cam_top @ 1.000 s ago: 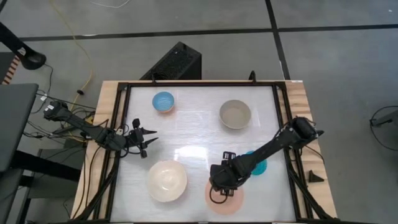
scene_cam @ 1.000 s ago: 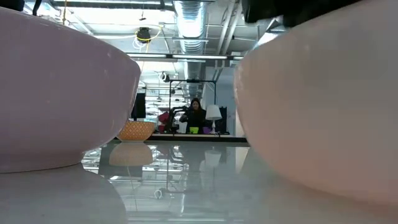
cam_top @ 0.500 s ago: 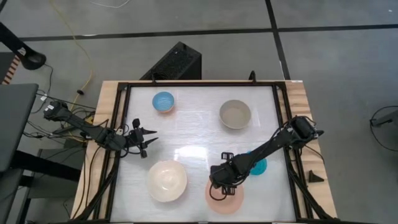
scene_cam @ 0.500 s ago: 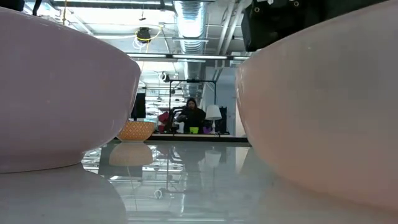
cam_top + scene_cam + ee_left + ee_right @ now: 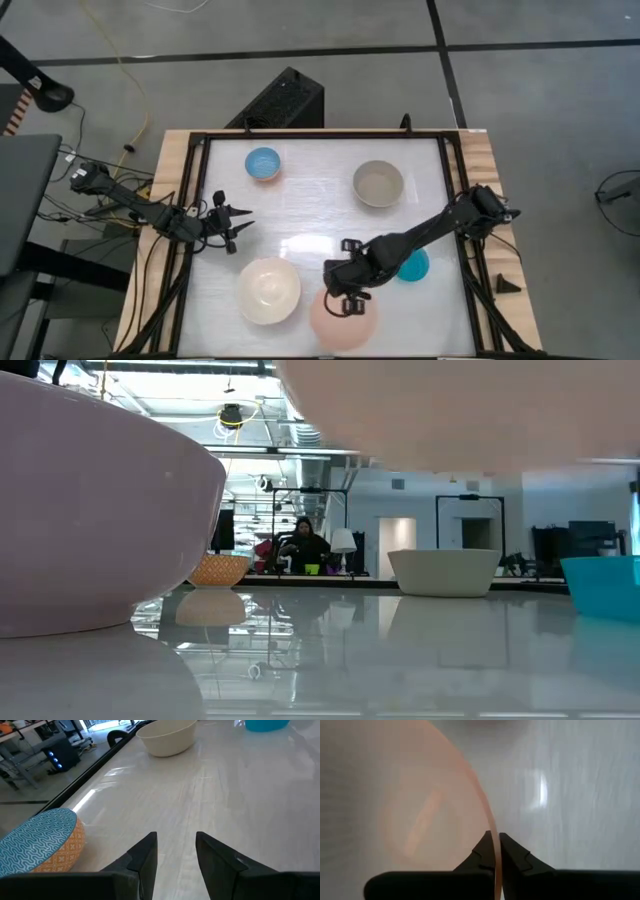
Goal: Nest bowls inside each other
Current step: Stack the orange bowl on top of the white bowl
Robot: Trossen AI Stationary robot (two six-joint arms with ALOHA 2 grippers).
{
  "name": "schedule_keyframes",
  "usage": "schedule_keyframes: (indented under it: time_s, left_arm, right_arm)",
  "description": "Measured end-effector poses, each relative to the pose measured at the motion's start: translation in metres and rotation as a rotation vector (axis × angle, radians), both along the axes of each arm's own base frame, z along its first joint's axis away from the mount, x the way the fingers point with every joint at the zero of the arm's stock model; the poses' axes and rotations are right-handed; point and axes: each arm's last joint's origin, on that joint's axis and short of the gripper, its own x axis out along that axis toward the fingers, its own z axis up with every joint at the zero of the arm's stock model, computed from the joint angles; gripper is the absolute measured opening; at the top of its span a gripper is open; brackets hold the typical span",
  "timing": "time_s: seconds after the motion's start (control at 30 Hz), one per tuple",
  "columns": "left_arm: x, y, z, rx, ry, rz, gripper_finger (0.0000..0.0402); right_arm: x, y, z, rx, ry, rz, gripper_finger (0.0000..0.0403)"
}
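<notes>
The salmon-pink bowl hangs above the table's near edge, and in the low view only its underside shows. My right gripper is shut on its rim. The cream-white bowl rests on its base just to its left. The teal bowl, the grey-beige bowl and the light blue bowl stand farther back. My left gripper waits open at the table's left side, clear of every bowl. My right gripper pinches the pink bowl's rim on its far side, one finger inside the bowl and one outside. The fingers slant steeply down from above. The bowl is lifted clear of the table and hangs below the fingers.
A black frame runs round the white tabletop. In the left wrist view the light blue bowl, orange outside, lies close beside that gripper. Open tabletop lies in the middle between the bowls. A person sits far behind the table.
My right gripper has shut on the pink bowl's rim and risen, drifting a little toward the table's left edge. The pink bowl has gone from resting on the table to lifted clear; in the low view it has risen off the tabletop and uncovered the bowls behind.
</notes>
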Motion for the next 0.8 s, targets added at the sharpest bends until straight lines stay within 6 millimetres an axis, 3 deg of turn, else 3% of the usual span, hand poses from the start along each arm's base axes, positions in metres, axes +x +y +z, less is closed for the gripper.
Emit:
schedule_keyframes:
  time_s: [0.2, 0.33, 0.53, 0.8]
  left_arm:
    - [0.000, 0.000, 0.000, 0.000, 0.000, -0.001, 0.0125]
    - [0.000, 0.000, 0.000, -0.001, 0.000, -0.001, 0.0125]
    - [0.000, 0.000, 0.000, 0.000, 0.000, 0.000, 0.0125]
    - [0.000, 0.000, 0.000, 0.000, 0.000, 0.000, 0.0125]
  right_arm:
    - [0.030, -0.014, 0.050, 0.049, -0.328, -0.008, 0.0030]
    - [0.054, -0.031, 0.054, 0.107, -0.481, -0.082, 0.0030]
    - [0.093, -0.040, 0.017, 0.160, -0.534, -0.172, 0.0030]
    - [0.114, -0.046, -0.027, 0.212, -0.446, -0.214, 0.0030]
